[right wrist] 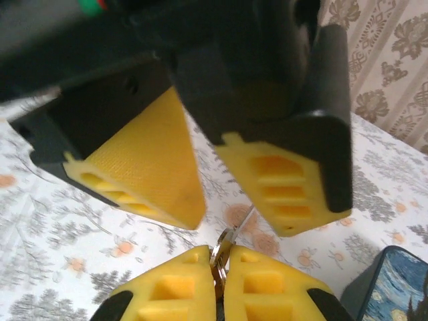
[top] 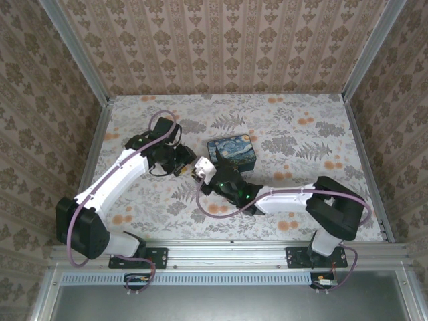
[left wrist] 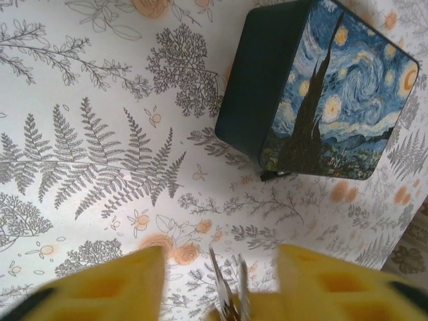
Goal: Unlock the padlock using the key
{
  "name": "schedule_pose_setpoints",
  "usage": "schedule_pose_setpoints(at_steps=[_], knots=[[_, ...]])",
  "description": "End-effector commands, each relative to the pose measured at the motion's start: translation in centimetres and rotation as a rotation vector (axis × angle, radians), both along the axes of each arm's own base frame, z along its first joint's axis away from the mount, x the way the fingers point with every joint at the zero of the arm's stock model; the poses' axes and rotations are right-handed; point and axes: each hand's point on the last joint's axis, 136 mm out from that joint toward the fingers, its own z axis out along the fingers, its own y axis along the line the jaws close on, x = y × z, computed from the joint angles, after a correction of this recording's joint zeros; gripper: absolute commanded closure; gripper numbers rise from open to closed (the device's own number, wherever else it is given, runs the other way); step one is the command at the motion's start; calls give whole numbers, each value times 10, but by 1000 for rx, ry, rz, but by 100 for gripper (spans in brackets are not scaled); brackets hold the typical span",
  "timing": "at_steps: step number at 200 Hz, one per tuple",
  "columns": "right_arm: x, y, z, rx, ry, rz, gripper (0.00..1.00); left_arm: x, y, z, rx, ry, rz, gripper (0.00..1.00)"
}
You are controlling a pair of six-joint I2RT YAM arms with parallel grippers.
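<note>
Worktop [top: 301, 134] was covered with a pale cloth printed in ferns and orange flowers. It was walled on three sides with patterned paper.

Both arms were seen reaching inward in the top view: left arm [top: 127, 170] from the left, right arm [top: 287, 197] from the right. Their tips met near the middle of the worktop, just left of a dark-blue box [top: 232, 152] with a swirl-painted lid.

Right jaws were closed. Their yellow fingers [right wrist: 180, 287] were seen pressed together on a small metal key [right wrist: 224, 249], which was gripped at its ring end. A thin metal shaft was seen rising from the ring.

Left jaws were held open. Their yellow fingers [right wrist: 147, 170] were seen facing the right jaws, one on each side of the key. No contact with it could be made out. In the left wrist view the metal of the key was seen in the gap between the two fingers, touching neither.

The box was noted lying flat on the worktop beyond the left jaws and apart from them. Only a corner of it was caught at the lower right of the right wrist view.

Padlock: not identified with certainty. A small dark piece [left wrist: 273, 176] was noted on the worktop against the base of the box, on the side nearest the left jaws. It was too small for its shape to be told. It was apart from both sets of jaws and from the key.
</note>
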Motion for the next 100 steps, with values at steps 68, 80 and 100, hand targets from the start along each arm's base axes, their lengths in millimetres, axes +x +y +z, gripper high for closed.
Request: schedule_pose_setpoints(at_steps=[68, 80, 100], knots=[[-28, -62, 22, 443, 610, 347, 92, 31, -17, 44, 31, -464, -414, 42], [-32, -68, 27, 479, 659, 388, 92, 28, -32, 48, -13, -566, -521, 46], [-32, -79, 36, 522, 716, 400, 92, 17, -52, 51, -143, -716, -664, 49]])
